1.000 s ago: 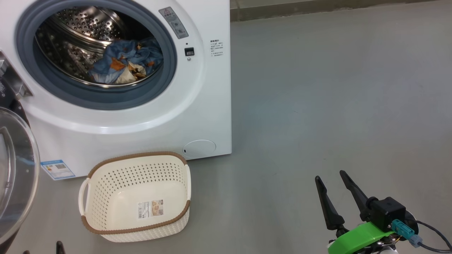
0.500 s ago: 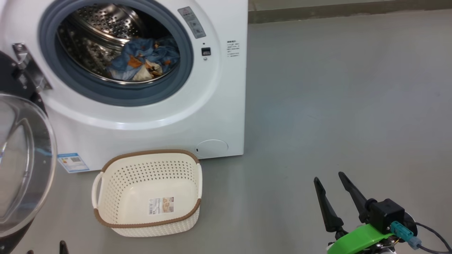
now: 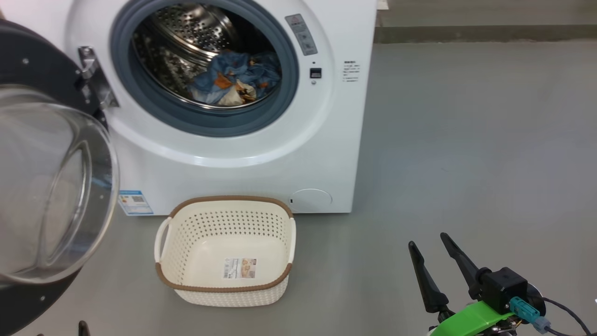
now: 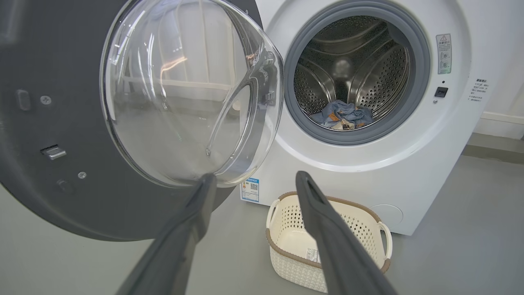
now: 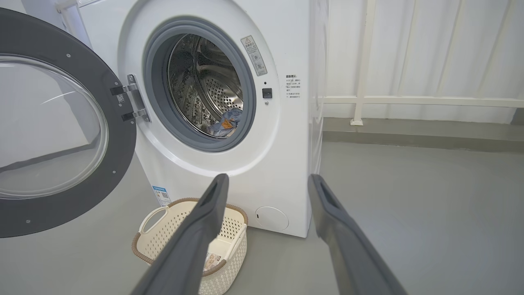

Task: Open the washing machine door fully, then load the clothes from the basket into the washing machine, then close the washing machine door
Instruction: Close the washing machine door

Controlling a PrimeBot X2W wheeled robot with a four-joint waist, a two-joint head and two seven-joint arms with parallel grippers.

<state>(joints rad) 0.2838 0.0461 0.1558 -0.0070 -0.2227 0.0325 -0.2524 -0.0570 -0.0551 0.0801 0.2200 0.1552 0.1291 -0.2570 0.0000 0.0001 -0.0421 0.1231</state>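
The white washing machine point(image 3: 242, 158) stands with its round door point(image 3: 51, 186) swung wide open to the left, black rim and clear glass bowl facing me. The light blue clothes point(image 3: 235, 81) with orange-brown print lie inside the steel drum. The cream basket point(image 3: 224, 224) sits on the floor in front of the machine, holding just its label. My right gripper point(image 3: 427, 240) hangs open over bare floor at the lower right, well away from the basket. My left gripper point(image 4: 256, 177) is open and holds nothing, its fingers pointing towards the door point(image 4: 188, 94) and the basket point(image 4: 286, 229).
Grey floor point(image 3: 466, 140) stretches wide to the right of the machine. A low ledge with a white railing point(image 5: 409, 100) runs behind it. The open door point(image 5: 49, 123) juts out over the floor on the left, beside the basket point(image 5: 163, 241).
The head view has swung left, so the machine, basket and door sit further right in the picture and more of the door shows. Both grippers stay open.
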